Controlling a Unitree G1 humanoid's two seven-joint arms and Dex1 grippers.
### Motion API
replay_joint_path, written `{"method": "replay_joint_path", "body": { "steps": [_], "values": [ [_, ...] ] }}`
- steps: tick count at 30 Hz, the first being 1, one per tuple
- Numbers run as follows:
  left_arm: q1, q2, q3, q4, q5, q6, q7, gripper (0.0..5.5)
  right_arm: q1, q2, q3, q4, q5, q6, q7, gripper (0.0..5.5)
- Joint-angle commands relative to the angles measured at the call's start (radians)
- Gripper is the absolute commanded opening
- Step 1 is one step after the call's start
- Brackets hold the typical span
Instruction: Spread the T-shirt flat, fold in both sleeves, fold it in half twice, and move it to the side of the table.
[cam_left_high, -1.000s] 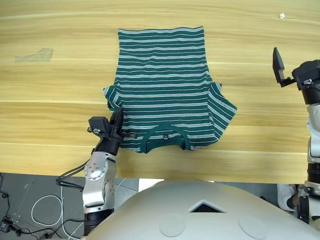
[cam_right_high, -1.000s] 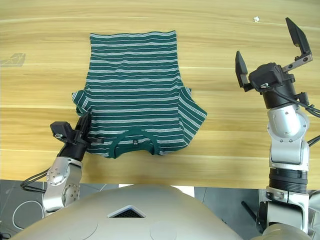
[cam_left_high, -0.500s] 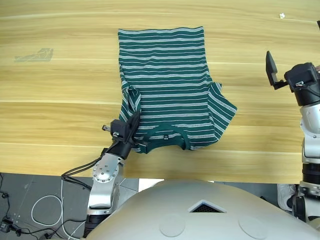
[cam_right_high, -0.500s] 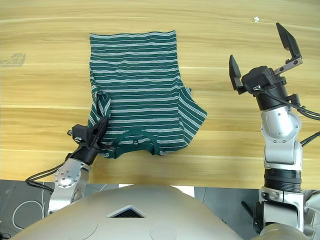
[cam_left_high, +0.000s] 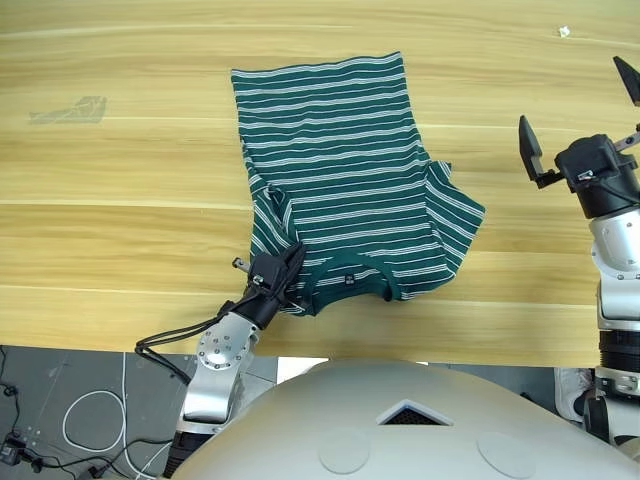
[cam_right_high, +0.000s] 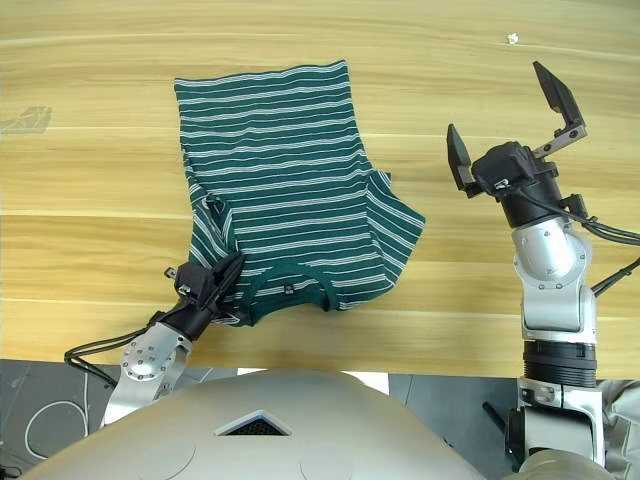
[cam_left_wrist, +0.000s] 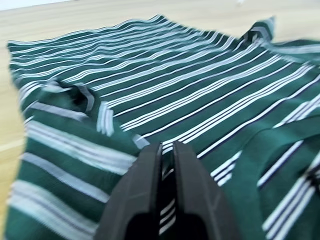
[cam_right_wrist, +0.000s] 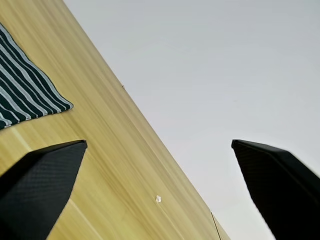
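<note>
Sleeve-folding, I'd judge: the left tool (cam_left_high: 285, 278) is clamped on the green white-striped fabric T-shirt (cam_left_high: 340, 150) at its left sleeve (cam_left_high: 272, 215). Next the right tool (cam_right_high: 497, 100), spread apart, needs to take the other sleeve (cam_left_high: 455, 215).

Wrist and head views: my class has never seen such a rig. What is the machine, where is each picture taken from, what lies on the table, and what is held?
This is a humanoid robot with two arms, each ending in a two-fingered end effector. The two wide pictures come from cameras in its head, looking down over a wooden table. The two close pictures come from cameras on its wrists. A green striped T-shirt lies on the table, collar towards the robot. The left end effector is shut on the cloth beside the collar. The right end effector is open and holds nothing, apart from the shirt on its left.
</note>
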Motion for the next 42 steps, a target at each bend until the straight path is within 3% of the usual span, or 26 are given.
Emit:
{"method": "replay_joint_path", "body": {
  "steps": [1,4,11,17,20,25,33,42],
  "values": [
    [0.018,0.022,-0.02,-0.028,-0.013,-0.003,-0.03,1.07,0.017,0.004,0.003,-0.01,0.029,0.028,0.034,5.4],
    [0.028,0.038,-0.031,-0.044,-0.023,-0.006,-0.06,1.07,0.045,0.013,-0.003,-0.023,0.103,0.055,0.08,5.4],
    [0.042,0.045,-0.008,-0.105,-0.104,0.021,-0.084,1.07,0.13,0.071,-0.05,-0.078,0.507,0.244,0.27,5.4],
    [0.02,-0.014,0.178,-0.279,-0.505,0.109,-0.025,1.07,0.201,0.087,-0.12,-0.097,0.874,0.535,0.426,5.4],
    [-0.018,-0.035,0.295,-0.27,-0.609,0.131,0.048,1.07,0.236,0.079,-0.08,-0.087,0.822,0.569,0.435,5.4],
    [-0.048,-0.045,0.372,-0.27,-0.604,0.132,0.112,1.07,0.242,0.109,-0.034,-0.084,0.775,0.63,0.401,5.4],
    [-0.055,-0.068,0.359,-0.27,-0.535,0.121,0.139,1.07,0.234,0.167,0.016,-0.059,0.673,0.599,0.356,5.4],
    [-0.042,-0.097,0.335,-0.263,-0.513,0.116,0.131,1.1,0.217,0.214,-0.011,-0.026,0.661,0.614,0.313,3.76]
  ]
}}
